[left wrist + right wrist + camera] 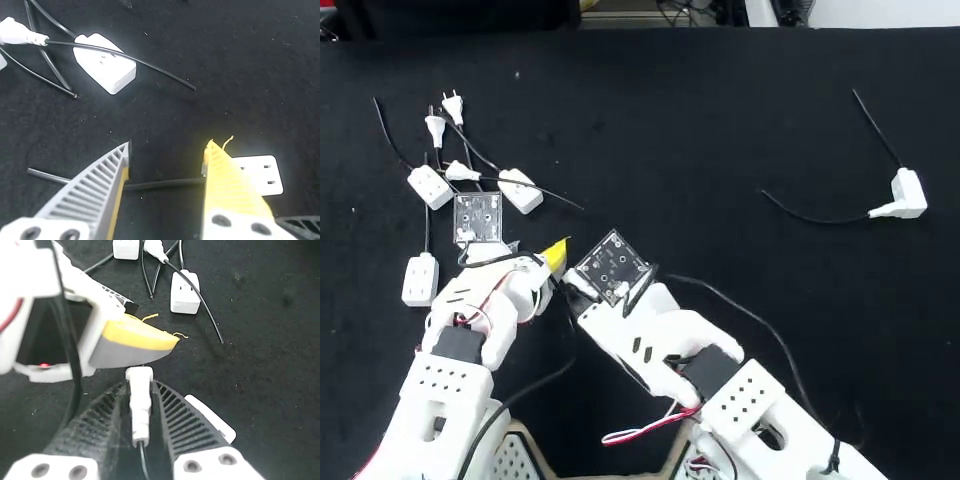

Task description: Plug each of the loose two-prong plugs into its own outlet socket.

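Plug (139,405), white, is clamped lengthwise between the dark ribbed fingers of the right gripper (140,386) in the right wrist view, just short of the other arm's yellow finger (140,337). In the high view that plug is hard to pick out where the two arms meet low on the worktop (720,120).

The left wrist view shows the left gripper (168,145) spread wide. A black cord (162,185) crosses the gap, and a white socket (257,175) just beside the yellow finger is partly cut off by it.

Both arms reach in from the near edge and angle toward each other. Other sockets (520,190) and loose plugs (436,126) cluster at the far left. A plug already in its socket lies well apart at the right.
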Action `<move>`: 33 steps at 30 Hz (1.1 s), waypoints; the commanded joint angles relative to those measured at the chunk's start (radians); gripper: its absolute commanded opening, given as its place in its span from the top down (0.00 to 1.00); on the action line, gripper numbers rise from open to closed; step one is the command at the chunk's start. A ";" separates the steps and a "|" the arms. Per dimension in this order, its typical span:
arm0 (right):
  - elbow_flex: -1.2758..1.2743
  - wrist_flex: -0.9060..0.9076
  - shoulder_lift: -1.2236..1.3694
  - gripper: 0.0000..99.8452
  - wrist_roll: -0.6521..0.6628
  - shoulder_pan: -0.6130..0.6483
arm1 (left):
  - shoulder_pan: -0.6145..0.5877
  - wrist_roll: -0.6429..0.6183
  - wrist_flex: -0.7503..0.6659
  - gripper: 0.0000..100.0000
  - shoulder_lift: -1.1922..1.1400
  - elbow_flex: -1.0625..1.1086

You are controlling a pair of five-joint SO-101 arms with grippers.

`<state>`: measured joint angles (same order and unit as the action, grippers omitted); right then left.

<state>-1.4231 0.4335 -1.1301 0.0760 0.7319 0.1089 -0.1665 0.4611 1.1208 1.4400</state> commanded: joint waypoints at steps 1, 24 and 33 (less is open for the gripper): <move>0.033 -0.051 -0.030 0.99 -0.008 0.002 | 0.012 0.011 -0.003 0.76 -0.002 -0.004; 0.036 0.031 -0.022 0.99 -0.043 -0.074 | -0.028 0.005 -0.005 0.76 0.005 -0.019; 0.122 0.170 -0.019 0.99 0.046 -0.195 | -0.134 0.009 0.005 0.76 0.005 -0.035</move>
<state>-1.4124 0.5516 -1.1316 0.1143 0.5999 0.0046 -0.1649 0.4703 1.1116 1.4415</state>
